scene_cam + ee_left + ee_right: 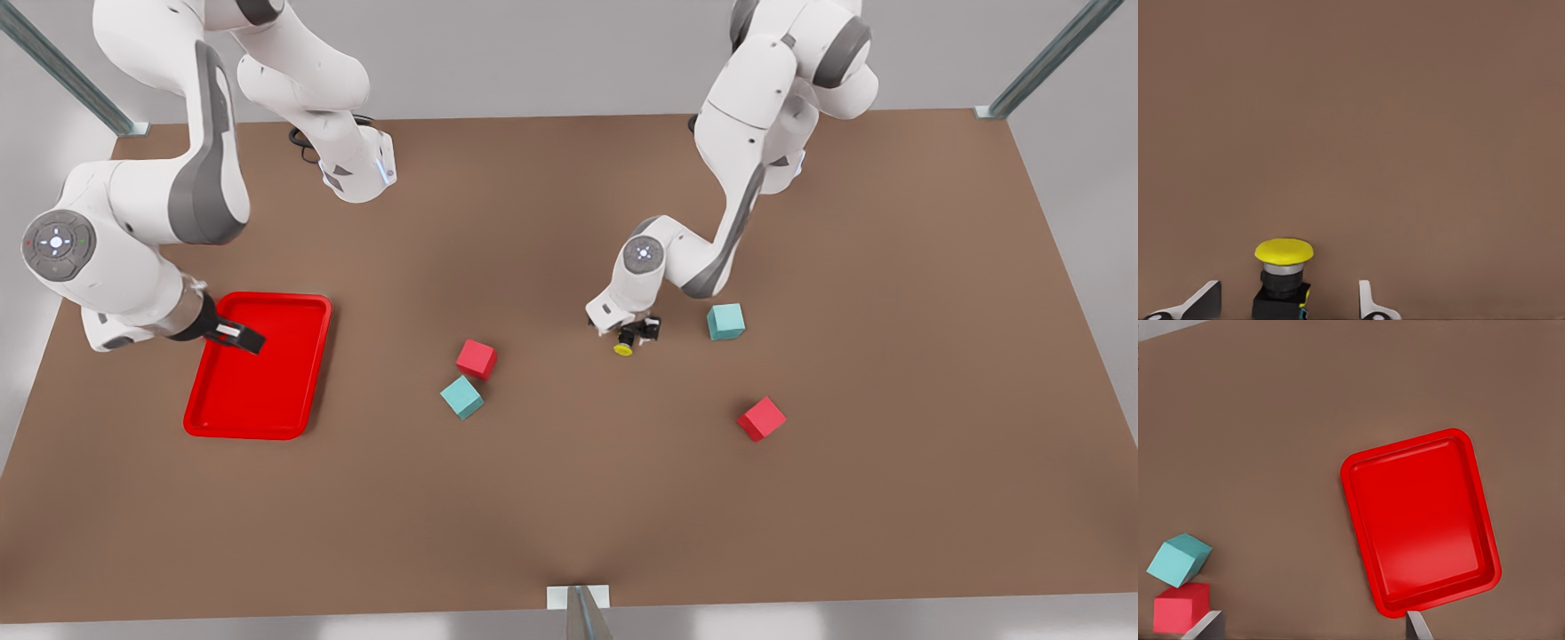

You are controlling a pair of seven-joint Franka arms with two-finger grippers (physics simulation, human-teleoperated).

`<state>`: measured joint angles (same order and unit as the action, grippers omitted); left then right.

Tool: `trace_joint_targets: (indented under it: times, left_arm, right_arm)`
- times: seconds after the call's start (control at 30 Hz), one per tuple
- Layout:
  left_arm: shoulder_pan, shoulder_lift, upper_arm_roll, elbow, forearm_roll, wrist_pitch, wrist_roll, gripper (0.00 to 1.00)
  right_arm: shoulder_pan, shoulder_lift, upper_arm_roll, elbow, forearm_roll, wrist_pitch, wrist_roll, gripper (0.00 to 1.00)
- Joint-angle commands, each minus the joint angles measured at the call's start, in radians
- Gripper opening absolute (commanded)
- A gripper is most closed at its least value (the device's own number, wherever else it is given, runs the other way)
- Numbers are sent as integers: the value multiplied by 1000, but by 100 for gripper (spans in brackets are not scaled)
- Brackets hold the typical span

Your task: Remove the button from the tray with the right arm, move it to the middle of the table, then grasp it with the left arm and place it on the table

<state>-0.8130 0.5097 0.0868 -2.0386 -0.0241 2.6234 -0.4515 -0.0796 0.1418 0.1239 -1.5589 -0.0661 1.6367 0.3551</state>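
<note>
even, diffuse light; soft faint shadows on table [551,498] under the arms; mild sheen on tray [1361,520]; no blur.

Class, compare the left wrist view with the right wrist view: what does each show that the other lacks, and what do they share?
Left wrist view alone: the button, yellow cap up, between the open left gripper fingers, apart from both. Right wrist view alone: the tray with nothing in it, a teal cube leaning on a red cube, and the open right gripper. Both: the brown table.

Pale grey walls [551,62], metal corner struts [1049,58].
</note>
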Motion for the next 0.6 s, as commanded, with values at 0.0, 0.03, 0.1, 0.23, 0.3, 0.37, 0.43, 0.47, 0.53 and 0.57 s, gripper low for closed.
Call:
trace_joint_targets:
  times: [0.0, 0.03, 0.1, 0.23, 0.3, 0.37, 0.43, 0.47, 0.53, 0.57]
  left_arm:
    - [-6, 6, 1, -29, 20, 101, -41, 100]
    - [-6, 6, 1, -43, 20, 101, -12, 100]
    - [-6, 6, 1, -63, 32, 101, -6, 100]
    - [2, 24, 2, -64, 61, 101, 4, 100]
    - [2, 32, 2, -64, 62, 101, 5, 100]
    - [2, 35, 2, -61, 61, 101, 4, 100]
    - [2, 35, 2, -60, 61, 101, 2, 93]
    - [2, 35, 4, -60, 61, 101, 0, 82]
    - [2, 35, 4, -60, 61, 101, 2, 64]
    - [2, 35, 4, -60, 61, 101, 2, 61]
  right_arm:
    - [1, -1, 0, 2, -8, -15, -509, 100]
    - [1, -1, 0, 2, -8, -15, -509, 100]
    - [0, -1, -1, 2, -9, -15, -509, 100]
    - [-11, -1, 0, 8, -9, -15, -509, 100]
    - [-11, -1, 0, 8, -9, -15, -509, 100]
    - [-19, -1, 0, 8, -11, -15, -509, 100]
    - [-20, -1, 0, 8, -11, -15, -509, 100]
    - [-20, -1, 0, 8, -11, -15, -509, 100]
    - [-28, -1, 0, 8, -11, -15, -509, 100]
    - [-28, -1, 0, 8, -11, -15, -510, 100]
